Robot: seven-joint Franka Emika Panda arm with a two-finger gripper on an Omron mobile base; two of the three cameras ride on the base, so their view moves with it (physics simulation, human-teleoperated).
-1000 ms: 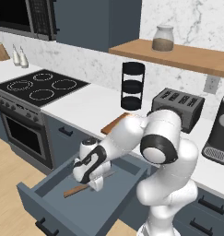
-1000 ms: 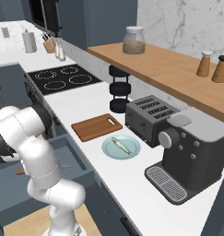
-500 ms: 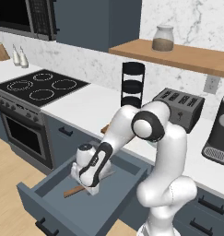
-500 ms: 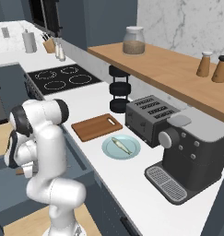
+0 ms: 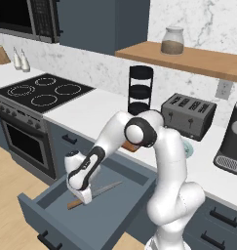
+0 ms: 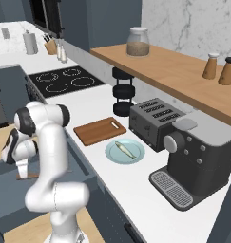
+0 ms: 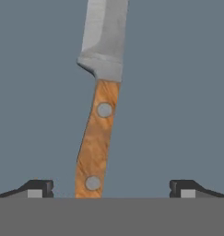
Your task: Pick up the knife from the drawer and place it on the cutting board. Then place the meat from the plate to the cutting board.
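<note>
The drawer (image 5: 51,215) stands pulled out, and the knife (image 5: 106,188) lies flat on its floor. My gripper (image 5: 84,198) points down inside the drawer, right over the brown handle. In the hand view the wooden handle (image 7: 96,143) runs up between my fingertips (image 7: 39,188), nearer the left one, and the grey blade (image 7: 104,37) points away. The gripper (image 7: 111,189) is open, with neither finger touching the handle. On the counter the cutting board (image 6: 99,130) lies bare beside the plate (image 6: 136,155), which holds the meat (image 6: 124,149).
A toaster (image 6: 157,121) stands behind the plate, and a coffee machine (image 6: 197,156) to the right. A black tiered stand (image 6: 122,92) is behind the board, the stove (image 5: 42,93) to the left. The drawer's walls (image 5: 139,178) close in around my hand.
My hand has sunk deeper into the drawer and moved toward the knife's handle end. The knife, board and plate have stayed put.
</note>
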